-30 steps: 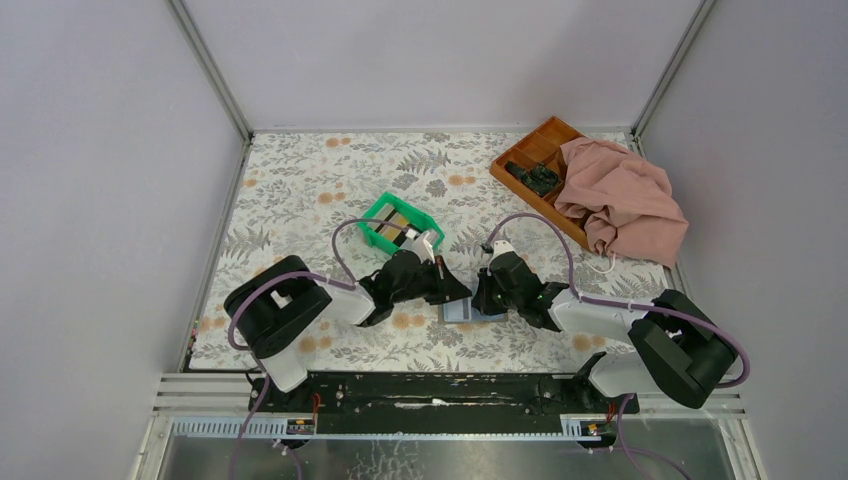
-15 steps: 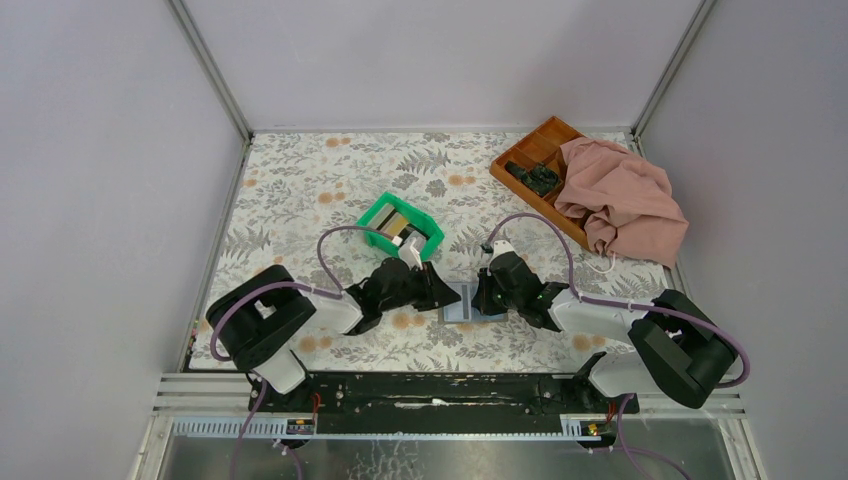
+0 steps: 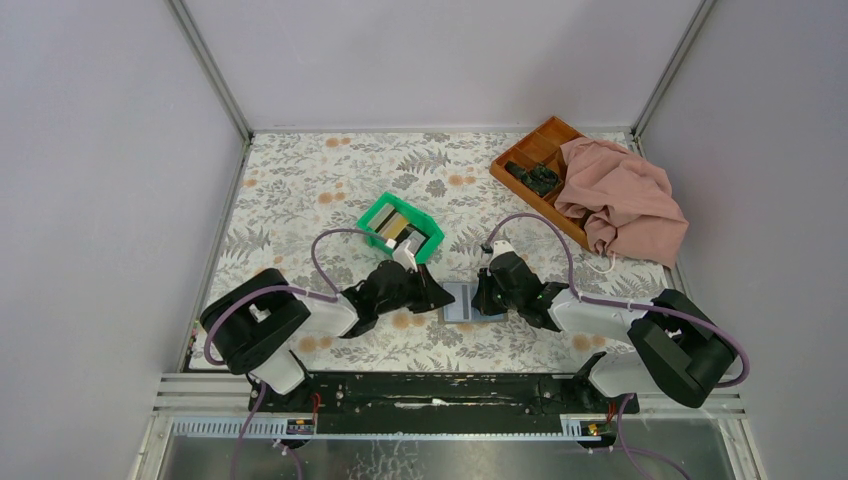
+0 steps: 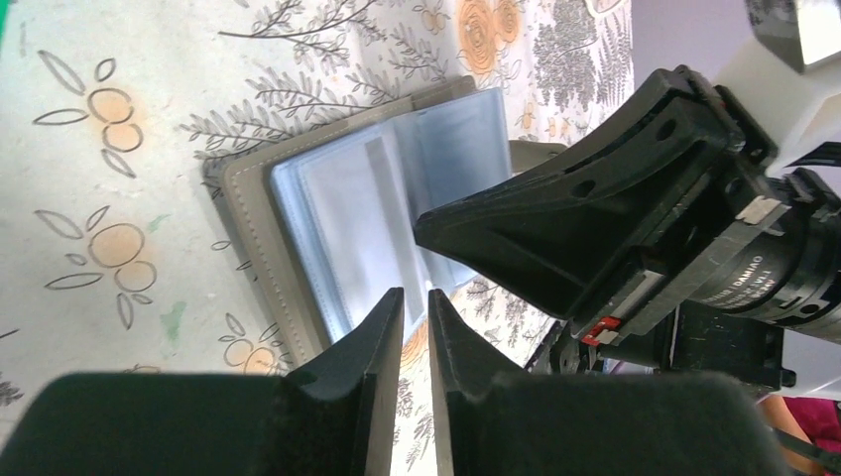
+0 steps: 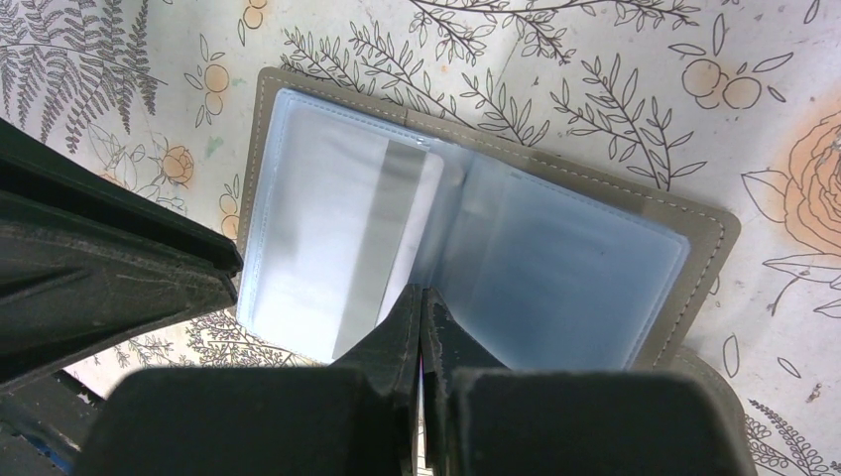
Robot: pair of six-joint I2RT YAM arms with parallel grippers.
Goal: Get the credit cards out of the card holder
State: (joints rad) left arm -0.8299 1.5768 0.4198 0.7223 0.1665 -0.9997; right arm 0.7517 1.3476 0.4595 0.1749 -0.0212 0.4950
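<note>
The card holder (image 3: 463, 302) lies open on the floral table between my two grippers, its clear blue-grey sleeves facing up (image 4: 327, 198) (image 5: 555, 258). A whitish card with a grey stripe (image 5: 397, 218) sits inside the left sleeve. My left gripper (image 3: 438, 298) (image 4: 416, 296) is just off the holder's left edge, low over the table. Its jaws are a narrow gap apart and hold nothing. My right gripper (image 3: 478, 300) (image 5: 420, 293) is shut, with its tips on the sleeves at the middle fold. Several cards (image 3: 398, 228) lie in the green bin (image 3: 425, 243).
An orange-brown compartment tray (image 3: 530, 150) holding dark items stands at the back right, partly covered by a pink cloth (image 3: 620, 195). The cell's walls rise on the left, the back and the right.
My left gripper has drawn back slightly to the left and lower, uncovering more of the card holder. The right gripper has not moved.
</note>
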